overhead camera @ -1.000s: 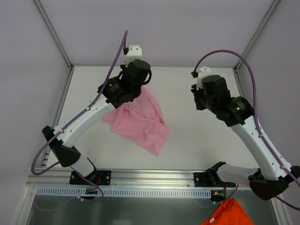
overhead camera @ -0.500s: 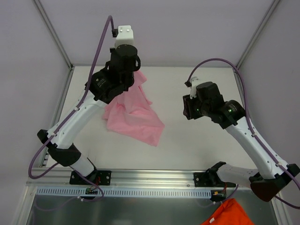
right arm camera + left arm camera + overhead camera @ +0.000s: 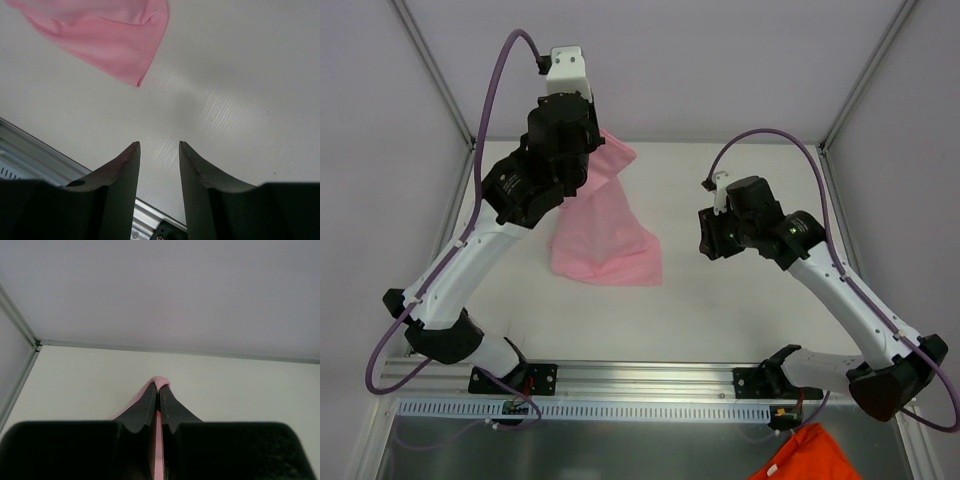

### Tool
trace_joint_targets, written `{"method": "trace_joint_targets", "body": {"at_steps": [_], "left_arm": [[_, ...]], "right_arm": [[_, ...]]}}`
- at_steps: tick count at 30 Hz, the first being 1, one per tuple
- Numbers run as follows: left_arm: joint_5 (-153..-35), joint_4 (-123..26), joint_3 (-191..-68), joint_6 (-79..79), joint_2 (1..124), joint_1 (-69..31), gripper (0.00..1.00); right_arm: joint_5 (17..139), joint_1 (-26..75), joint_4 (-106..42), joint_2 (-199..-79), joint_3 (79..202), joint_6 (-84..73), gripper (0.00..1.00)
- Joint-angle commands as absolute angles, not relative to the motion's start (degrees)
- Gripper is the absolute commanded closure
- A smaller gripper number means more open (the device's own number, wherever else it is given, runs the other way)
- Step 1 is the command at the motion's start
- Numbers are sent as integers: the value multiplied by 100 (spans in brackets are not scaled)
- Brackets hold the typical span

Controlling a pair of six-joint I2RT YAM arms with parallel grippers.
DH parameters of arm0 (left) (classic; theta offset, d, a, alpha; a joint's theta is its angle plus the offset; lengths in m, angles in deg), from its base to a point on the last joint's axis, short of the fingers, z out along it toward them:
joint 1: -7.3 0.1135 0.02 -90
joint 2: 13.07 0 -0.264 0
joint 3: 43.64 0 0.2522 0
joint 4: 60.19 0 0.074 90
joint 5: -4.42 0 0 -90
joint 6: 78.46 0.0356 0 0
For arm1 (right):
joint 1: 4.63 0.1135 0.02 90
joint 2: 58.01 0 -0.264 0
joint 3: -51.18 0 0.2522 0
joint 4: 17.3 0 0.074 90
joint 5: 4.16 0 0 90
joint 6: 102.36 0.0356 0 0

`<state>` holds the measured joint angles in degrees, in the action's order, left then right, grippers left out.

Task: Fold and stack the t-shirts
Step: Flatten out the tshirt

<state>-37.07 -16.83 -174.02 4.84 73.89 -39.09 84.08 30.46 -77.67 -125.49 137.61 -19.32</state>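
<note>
One matte, faintly ribbed white tabletop (image 3: pixel 740 300), and apparently no fold or stack made: the thin pale-pink t-shirt (image 3: pixel 605 240) hangs in soft creases below the left end effector (image 3: pixel 159 388), clamped on its top edge, hem slumped down. Right end effector (image 3: pixel 159 150), half open and empty, faces a hem corner ahead.

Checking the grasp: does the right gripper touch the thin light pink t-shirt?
Apart. Right wrist view: bare white table separates the right gripper from the t-shirt.
</note>
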Motion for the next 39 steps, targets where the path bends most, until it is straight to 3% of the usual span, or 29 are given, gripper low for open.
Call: {"method": "trace_joint_targets", "body": {"at_steps": [1,5,10,22,31,39], "left_arm": [[-4138,-1497,-16861,-163,6833,-3911,100],[-3523,-1601,-16533,46,6735,-3885,100],[-3469,-2305,-17067,899,6901,-3876,100],[-3531,-2033,-16788,416,6577,-3884,100],[-3513,-1804,-16437,161,6357,-3884,100],[-3522,-1690,-16401,144,6278,-3884,100]], "right_arm": [[8154,3106,-7571,-12814,14017,-1816,59],[8163,3123,-7553,-12894,14123,-1860,57],[8013,3167,-7597,-13157,14228,-1913,57],[7583,3308,-7413,-13359,13860,-1640,45],[6871,3352,-6280,-14466,13227,-840,45],[6774,3405,-6226,-15249,13376,-911,46]]}}
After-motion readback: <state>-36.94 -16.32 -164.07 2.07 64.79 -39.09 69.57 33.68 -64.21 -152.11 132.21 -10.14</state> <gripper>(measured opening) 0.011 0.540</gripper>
